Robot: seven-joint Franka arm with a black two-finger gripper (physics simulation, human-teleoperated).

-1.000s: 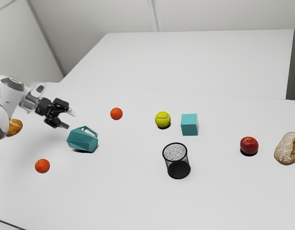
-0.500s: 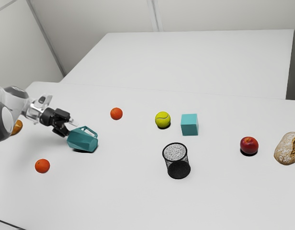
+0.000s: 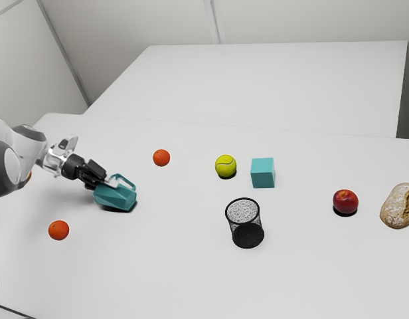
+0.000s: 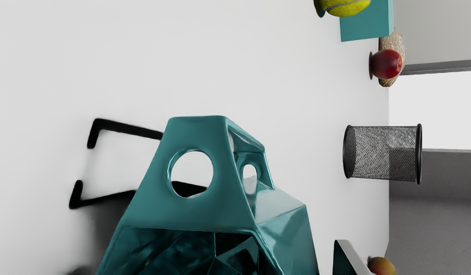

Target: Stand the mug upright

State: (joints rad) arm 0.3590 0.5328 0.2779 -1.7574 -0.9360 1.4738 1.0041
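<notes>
A teal faceted mug lies on its side at the exterior view's left, its handle toward the far side. The gripper is at the mug's near end by the arm, one pale finger over it beside the handle. In the wrist view, the mug shows its dark open mouth toward the hand, with the holed handle rising beyond. The gripper is open; one finger stands apart from the mug's side, while the other is hidden.
Oranges lie on the table on either side of the mug. Farther along are a tennis ball, a teal cube, a black mesh bin, an apple and bread.
My hand has come down and forward from above the table to the mug, with the finger now overlapping it. The mug has barely shifted, slightly toward the exterior view's right.
</notes>
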